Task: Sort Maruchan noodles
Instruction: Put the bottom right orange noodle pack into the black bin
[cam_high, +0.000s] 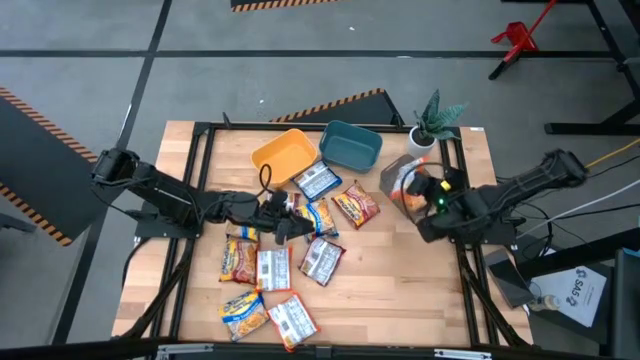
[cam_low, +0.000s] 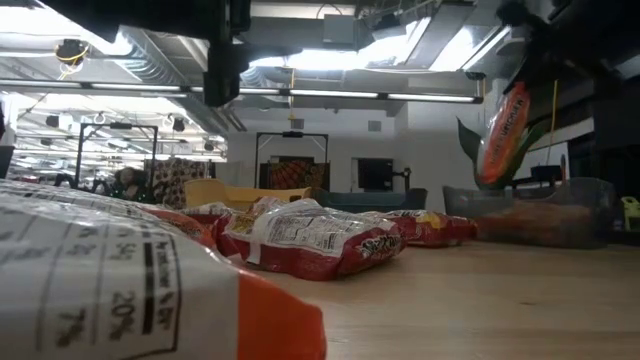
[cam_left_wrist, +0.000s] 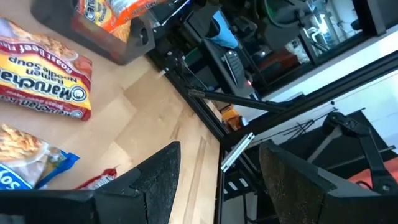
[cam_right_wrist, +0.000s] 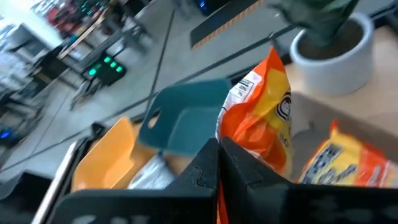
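Right wrist view shows the step in hand most plainly: an orange Maruchan packet (cam_right_wrist: 264, 118) is pinched by its upper edge between the right gripper (cam_right_wrist: 217, 163) fingers, clamped together on it, and it hangs over the grey bin (cam_high: 398, 172), where another orange packet (cam_right_wrist: 345, 163) already lies. In the low view the held packet (cam_low: 502, 122) dangles clear above that bin's rim (cam_low: 545, 190), so my reading is that the drop is the job now. To do it well, I would lower the packet until its free end is well inside the grey bin's walls before parting the fingers, since a limp wrapper let go from high up could catch the rim or slide toward the potted plant (cam_high: 436, 122) just behind the grey bin. Away from the grey bin, toward the table's middle, the remaining packets (cam_high: 322, 262) lie loose and partly overlapping, with one red-and-orange packet (cam_high: 356, 205) nearest the grey bin. The teal bin (cam_high: 350, 145) sits beside the grey bin and the yellow bin (cam_high: 283, 155) beyond that. Left gripper (cam_high: 290, 228) hovers over the pile, far from the grey bin, its fingers (cam_left_wrist: 155, 183) spread apart and holding nothing
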